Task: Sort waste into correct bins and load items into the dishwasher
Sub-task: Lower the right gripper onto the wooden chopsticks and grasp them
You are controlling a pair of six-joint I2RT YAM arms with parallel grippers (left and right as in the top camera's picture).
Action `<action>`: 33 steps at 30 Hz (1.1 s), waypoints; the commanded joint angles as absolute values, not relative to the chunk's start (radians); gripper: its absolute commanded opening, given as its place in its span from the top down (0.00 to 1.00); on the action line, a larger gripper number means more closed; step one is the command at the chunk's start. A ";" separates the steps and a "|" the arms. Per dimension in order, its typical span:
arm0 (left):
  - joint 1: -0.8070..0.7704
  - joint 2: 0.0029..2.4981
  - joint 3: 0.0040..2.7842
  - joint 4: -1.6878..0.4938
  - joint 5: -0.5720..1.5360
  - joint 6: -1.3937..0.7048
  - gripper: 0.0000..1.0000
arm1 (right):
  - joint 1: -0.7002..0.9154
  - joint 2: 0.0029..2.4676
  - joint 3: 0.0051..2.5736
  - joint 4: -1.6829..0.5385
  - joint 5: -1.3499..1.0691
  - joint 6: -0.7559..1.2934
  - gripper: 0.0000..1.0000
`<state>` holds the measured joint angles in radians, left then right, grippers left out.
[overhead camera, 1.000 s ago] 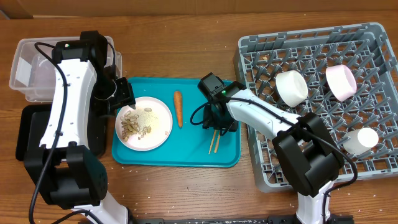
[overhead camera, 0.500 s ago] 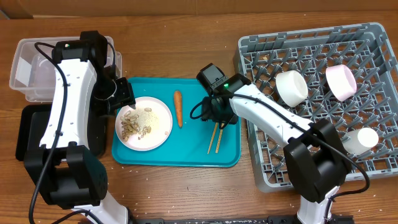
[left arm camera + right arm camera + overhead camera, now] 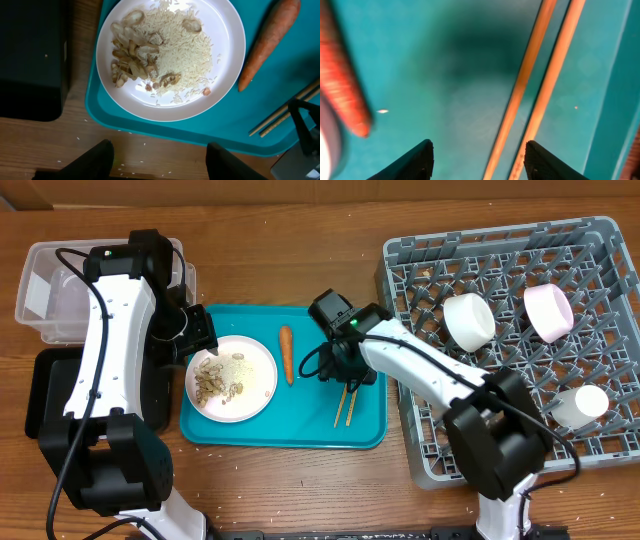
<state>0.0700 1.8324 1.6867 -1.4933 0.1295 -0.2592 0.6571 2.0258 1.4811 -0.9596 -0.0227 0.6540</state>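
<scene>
The white plate (image 3: 232, 378) with beige scraps and rice lies on the teal tray (image 3: 300, 430); it also shows in the left wrist view (image 3: 172, 55). The orange carrot (image 3: 287, 353) lies beside it, seen too in the left wrist view (image 3: 267, 42) and the right wrist view (image 3: 342, 95). The wooden chopsticks (image 3: 346, 405) lie on the tray, close under my open right gripper (image 3: 477, 160), both sticks between its fingers (image 3: 520, 90). My left gripper (image 3: 159, 162) is open over the table at the tray's left edge. A white bowl (image 3: 468, 320), pink bowl (image 3: 548, 312) and white cup (image 3: 580, 405) sit in the grey rack (image 3: 420, 450).
A clear tub (image 3: 45, 290) stands at the far left, with the black tray (image 3: 50, 410) below it. Rice grains are scattered on the wood near the tray's edge (image 3: 135, 150).
My right gripper has shifted a little left and up over the chopsticks' upper end. The left arm, plate and carrot have not moved.
</scene>
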 commanded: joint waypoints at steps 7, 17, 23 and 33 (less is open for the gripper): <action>0.072 1.817 1.698 -1.492 0.123 -0.246 0.39 | 0.667 2.104 1.491 -0.956 -0.031 0.664 0.39; 0.072 1.817 1.698 -1.492 0.123 -0.246 0.39 | 0.667 2.104 1.491 -0.943 -0.061 0.689 0.39; 0.072 1.817 1.698 -1.495 0.122 -0.245 0.39 | 0.667 2.104 1.491 -0.909 -0.090 0.689 0.39; 0.072 1.817 1.698 -1.495 0.123 -0.239 0.39 | 0.667 2.105 1.491 -0.956 -0.052 0.749 0.57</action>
<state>0.0700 1.8324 1.6867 -1.4944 0.1295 -0.2558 0.6621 2.0903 1.4849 -0.9428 -0.0700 0.7021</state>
